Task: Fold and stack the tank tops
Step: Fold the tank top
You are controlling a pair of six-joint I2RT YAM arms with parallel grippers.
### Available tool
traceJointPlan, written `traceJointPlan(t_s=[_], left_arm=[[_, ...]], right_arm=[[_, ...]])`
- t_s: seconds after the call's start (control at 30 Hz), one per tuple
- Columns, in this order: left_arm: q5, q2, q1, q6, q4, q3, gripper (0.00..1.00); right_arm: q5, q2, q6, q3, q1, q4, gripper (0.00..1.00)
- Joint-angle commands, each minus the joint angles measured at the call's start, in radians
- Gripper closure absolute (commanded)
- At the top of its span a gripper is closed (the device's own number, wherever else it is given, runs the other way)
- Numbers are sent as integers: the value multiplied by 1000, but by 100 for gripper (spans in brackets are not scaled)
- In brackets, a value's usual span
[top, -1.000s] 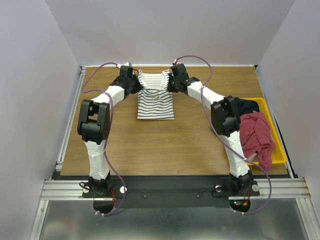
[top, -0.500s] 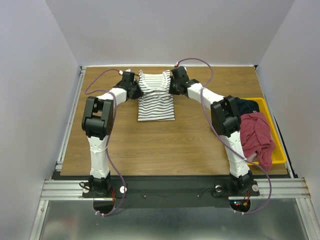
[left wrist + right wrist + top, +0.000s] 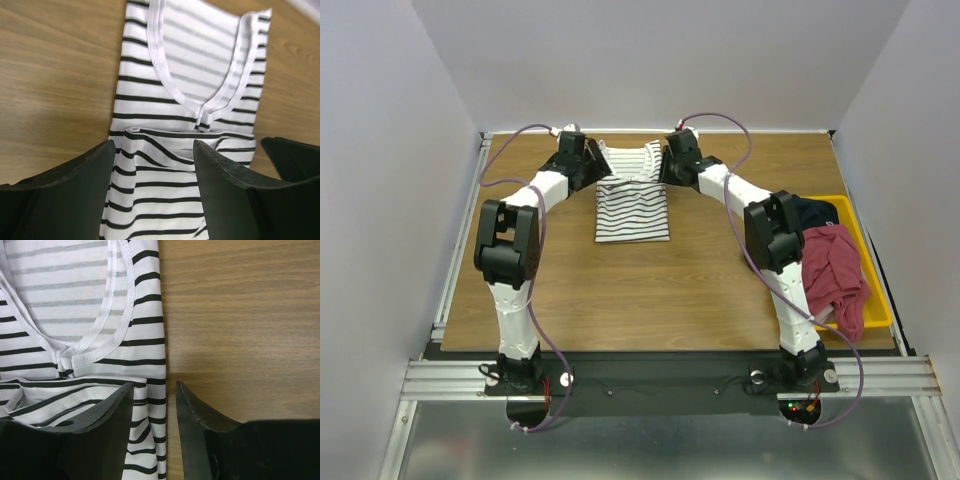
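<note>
Grippers changed: left gripper (image 3: 152, 152) and right gripper (image 3: 154, 390) opened, releasing striped tank top (image 3: 632, 205).

Open tabletop (image 3: 620, 290) nearer than the striped tank top (image 3: 632, 205); yellow bin (image 3: 882, 305) along the right edge.

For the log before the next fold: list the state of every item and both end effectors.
Striped tank top: flat on the table, partly folded, gripped by nothing.
Yellow bin: at the table's right edge, holding cloth.
Dark red tank top: crumpled in the bin, unfolded.
Dark cloth: bunched at the bin's far end.
Left end effector: open, over the striped top.
Right end effector: open, at the striped top's edge.
</note>
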Motion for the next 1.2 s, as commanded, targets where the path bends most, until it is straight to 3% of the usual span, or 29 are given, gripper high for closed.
traceJointPlan(t_s=[0.0,0.07,0.17,0.2,0.27,0.43,0.63,1.17], left_arm=[[-117,-172,-8,-25,-33,16,28],[-172,-226,-27,-56,-70,-8,36],[-190,-308,-53,-149,-67,-108,61],[-186,-326,-78,-174,-58,-143,81],[-155,-368,-113,-240,-20,-249,99],[-118,-376,-169,-317,54,-404,100],[-117,-304,-172,-352,95,-464,100],[-138,-226,-158,-394,46,-495,100]], right_arm=[[-2,-102,-15,34,-4,40,55],[-72,-115,-7,23,-1,42,55],[-170,-115,2,25,19,42,57],[-184,-115,4,26,25,42,59],[-306,-95,16,41,33,46,62],[-501,-29,34,74,45,88,64],[-630,40,70,100,50,155,64],[-526,108,177,26,-33,221,66]])
